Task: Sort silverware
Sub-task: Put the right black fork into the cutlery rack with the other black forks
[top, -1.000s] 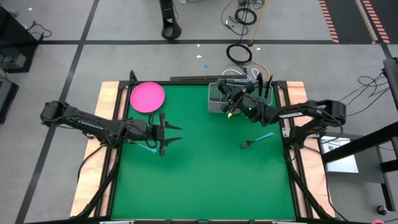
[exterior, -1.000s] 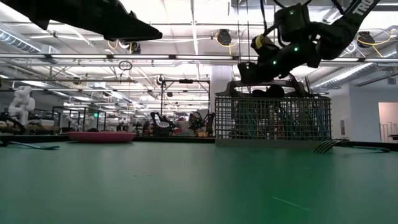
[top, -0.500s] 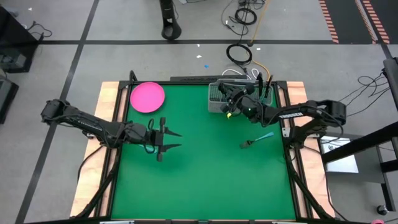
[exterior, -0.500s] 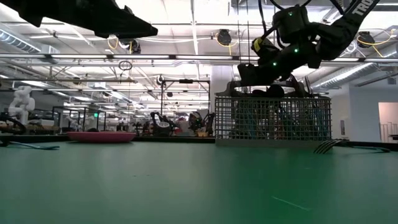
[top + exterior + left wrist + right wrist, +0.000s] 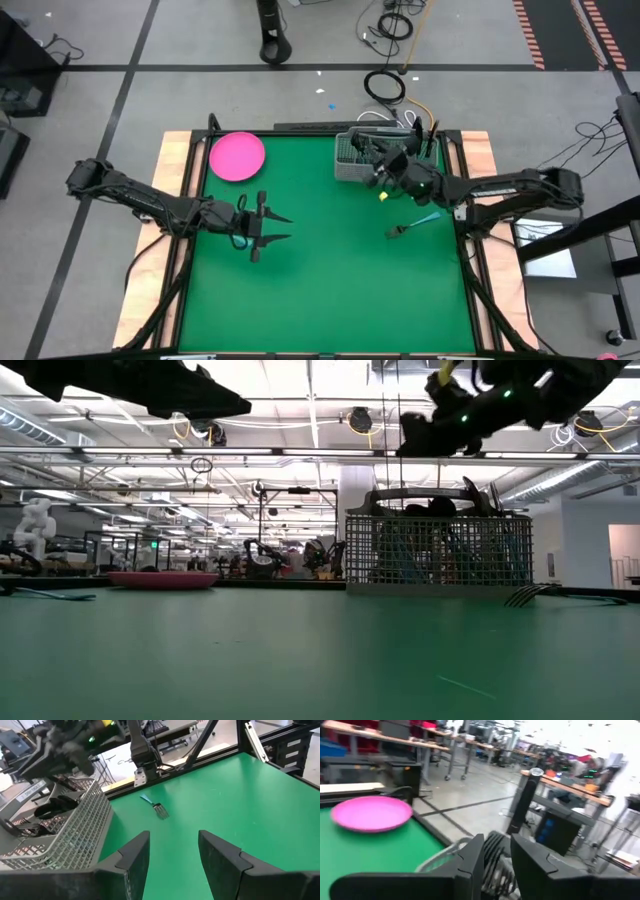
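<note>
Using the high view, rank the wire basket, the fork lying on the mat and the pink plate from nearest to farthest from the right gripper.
From the right gripper:
1. Wire basket, right beside it at the table's far edge.
2. Fork, on the mat toward the right edge.
3. Pink plate, far-left corner.

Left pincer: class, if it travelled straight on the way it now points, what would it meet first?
The left pincer, open, points across bare green table towards a fork. Probably that fork comes first, though depth and height are unclear.

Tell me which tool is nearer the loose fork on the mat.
Right. The right tool hangs by the basket, just beyond the fork; the left tool is across the mat.
</note>
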Robot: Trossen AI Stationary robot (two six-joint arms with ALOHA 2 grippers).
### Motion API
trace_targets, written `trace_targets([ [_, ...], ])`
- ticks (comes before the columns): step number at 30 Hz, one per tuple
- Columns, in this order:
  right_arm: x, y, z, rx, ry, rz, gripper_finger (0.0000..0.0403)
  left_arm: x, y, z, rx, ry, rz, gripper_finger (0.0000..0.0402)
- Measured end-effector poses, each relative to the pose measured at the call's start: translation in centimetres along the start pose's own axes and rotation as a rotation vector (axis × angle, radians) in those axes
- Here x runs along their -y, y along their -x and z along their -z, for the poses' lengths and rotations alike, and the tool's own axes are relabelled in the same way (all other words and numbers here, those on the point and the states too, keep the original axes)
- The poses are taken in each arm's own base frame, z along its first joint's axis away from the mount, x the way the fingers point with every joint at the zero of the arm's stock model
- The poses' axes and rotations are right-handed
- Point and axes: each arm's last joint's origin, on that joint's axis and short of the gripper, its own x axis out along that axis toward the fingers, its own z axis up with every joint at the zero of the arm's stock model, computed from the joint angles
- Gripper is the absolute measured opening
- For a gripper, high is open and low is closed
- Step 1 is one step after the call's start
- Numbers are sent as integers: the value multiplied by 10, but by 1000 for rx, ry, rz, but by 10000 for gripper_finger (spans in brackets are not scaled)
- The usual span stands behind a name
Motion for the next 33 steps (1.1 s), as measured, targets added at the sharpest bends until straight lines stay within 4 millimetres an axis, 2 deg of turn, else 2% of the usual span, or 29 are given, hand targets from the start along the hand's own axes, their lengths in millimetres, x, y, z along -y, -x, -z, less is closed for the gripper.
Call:
trace_targets([
  [8,-2,45,-13,-39,0,-172,87,0,0,1,-10,-2,2,171],
  [14,-7,73,-10,-83,184,-403,98,0,0,1,-10,-2,2,171],
  [17,-5,83,-3,-180,288,-532,114,0,0,1,-10,-2,2,171],
  [22,7,95,4,-574,315,-682,125,0,0,1,-12,-2,3,171],
  [26,15,102,14,-791,309,-755,125,0,0,1,-13,-2,0,171],
  [33,9,92,24,-874,307,-812,125,-7,-1,3,-19,6,-32,171],
])
